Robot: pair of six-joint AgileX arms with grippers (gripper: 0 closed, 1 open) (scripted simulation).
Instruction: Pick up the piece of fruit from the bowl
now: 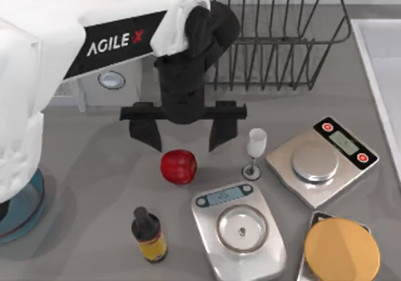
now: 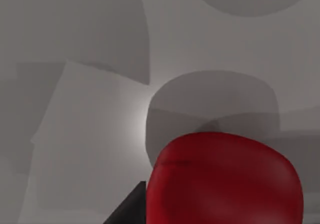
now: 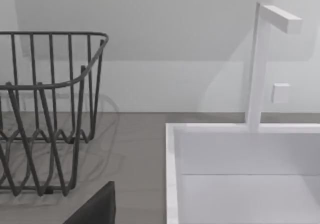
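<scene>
The piece of fruit (image 1: 178,166), a glossy red round one, lies on the grey table near the middle, outside the bowl (image 1: 22,213). The bowl is teal-blue and sits at the left edge, mostly hidden under my left arm. My left gripper (image 1: 183,137) hangs just behind and above the fruit, its black fingers spread wide open and gripping nothing. In the left wrist view the fruit (image 2: 225,181) looms close, with a round shadow on the table behind it and a dark fingertip (image 2: 127,210) beside it. A dark part of my right gripper (image 3: 95,208) shows in the right wrist view, off by the sink.
A wire dish rack (image 1: 276,37) stands at the back. Two steel scales (image 1: 241,228) (image 1: 319,162), a white goblet (image 1: 255,151), a small dark bottle (image 1: 148,234) and an orange-yellow disc (image 1: 341,251) crowd the front right. A white sink (image 3: 240,174) borders the right.
</scene>
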